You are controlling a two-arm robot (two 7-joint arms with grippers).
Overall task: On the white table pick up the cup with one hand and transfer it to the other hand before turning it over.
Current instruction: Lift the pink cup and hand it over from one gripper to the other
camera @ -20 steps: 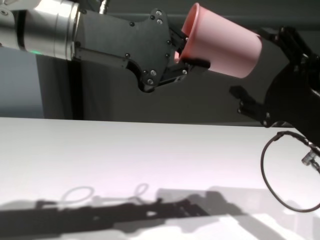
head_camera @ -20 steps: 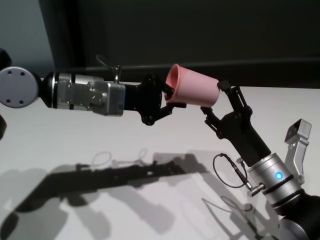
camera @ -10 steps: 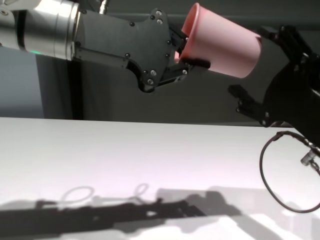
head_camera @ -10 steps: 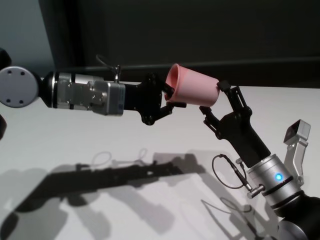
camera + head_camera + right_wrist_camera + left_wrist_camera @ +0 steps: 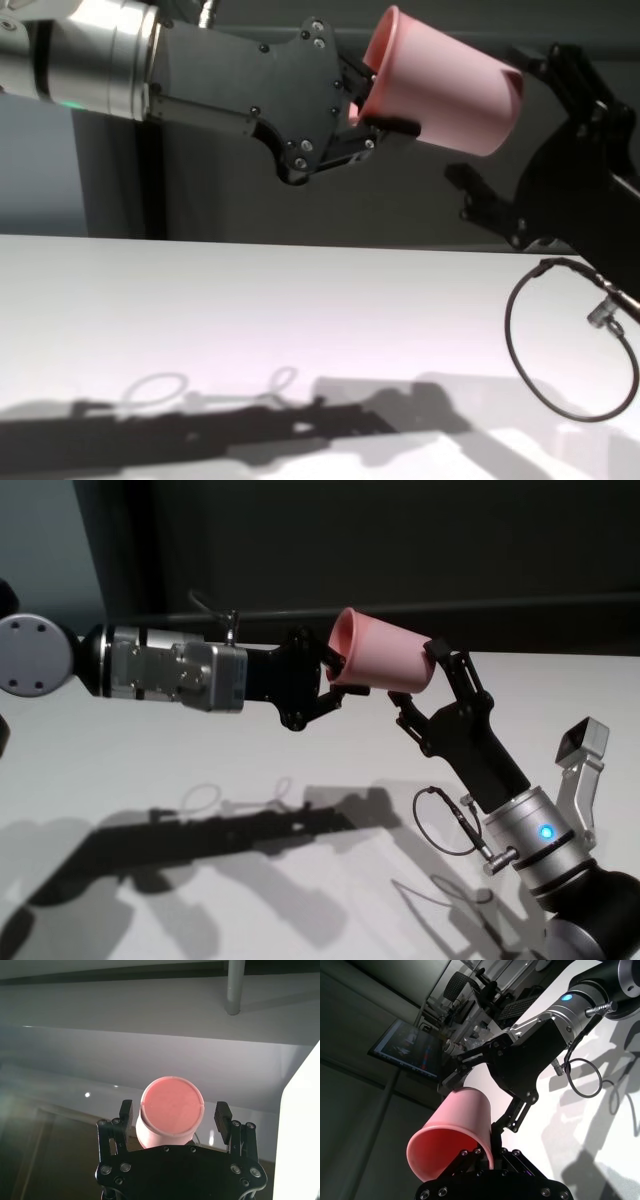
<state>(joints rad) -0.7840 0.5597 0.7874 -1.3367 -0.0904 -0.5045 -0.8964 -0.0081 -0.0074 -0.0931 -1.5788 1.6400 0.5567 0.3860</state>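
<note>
The left claw point(image 5: 335, 680) is holding the pink cup point(image 5: 385, 665) up in the air, well above the white bench point(image 5: 150, 750), pinching the cup's rim between its closed fingers so that one finger is sitting inside the mouth and the other outside. The cup is lying nearly on its side, its open mouth facing the left arm and its closed bottom pointing toward the right arm. The right claw point(image 5: 420, 685) is reaching up from the robot's right side with its fingers spread wide, one finger standing on each side of the cup's bottom end; from the right wrist camera the cup's flat base point(image 5: 171, 1105) is sitting between the two finger pads point(image 5: 221, 1116), with a gap showing on either side, so it is not gripping it. A thin black cable loop point(image 5: 565, 340) is hanging from the right wrist, next to a small silver connector point(image 5: 602, 312). Dark shadows of both arms are lying across the bench under them.
</note>
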